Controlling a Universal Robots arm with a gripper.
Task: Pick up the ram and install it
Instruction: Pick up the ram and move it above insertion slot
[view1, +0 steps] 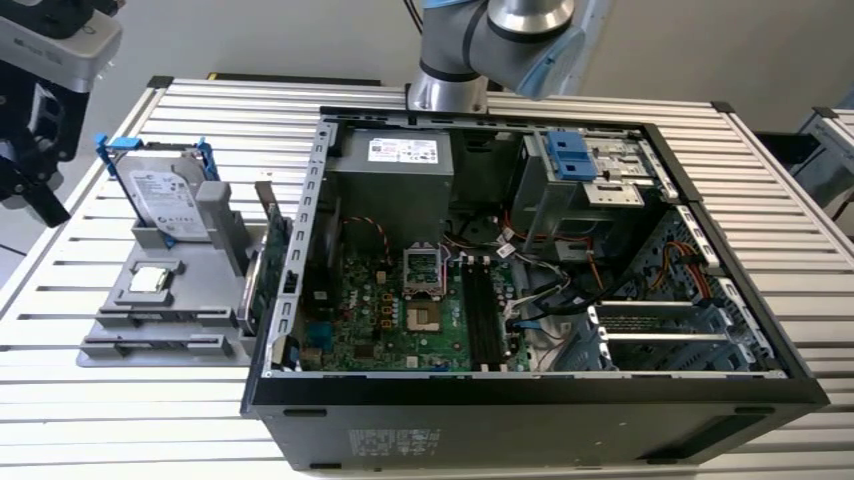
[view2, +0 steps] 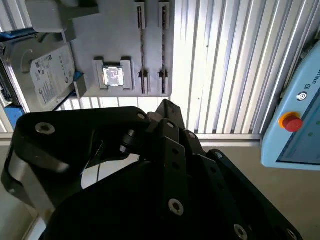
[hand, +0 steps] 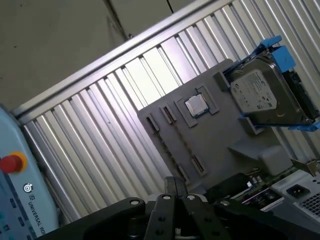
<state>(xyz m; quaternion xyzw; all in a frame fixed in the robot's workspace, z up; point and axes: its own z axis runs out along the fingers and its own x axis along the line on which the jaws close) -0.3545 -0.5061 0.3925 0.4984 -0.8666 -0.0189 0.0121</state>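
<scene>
Bright, even light from above. Glare whitens the ribbed metal table (hand: 150, 70) in both wrist views. The open computer case (view1: 534, 430) lies in soft shadow inside. The black gripper (view2: 167, 112) looms dark, underlit.

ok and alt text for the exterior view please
An open computer case lies on a slatted metal table, motherboard exposed. At the exterior view's left, a grey holder carries an upright hard drive in a blue frame; the claw hangs further left.
</scene>
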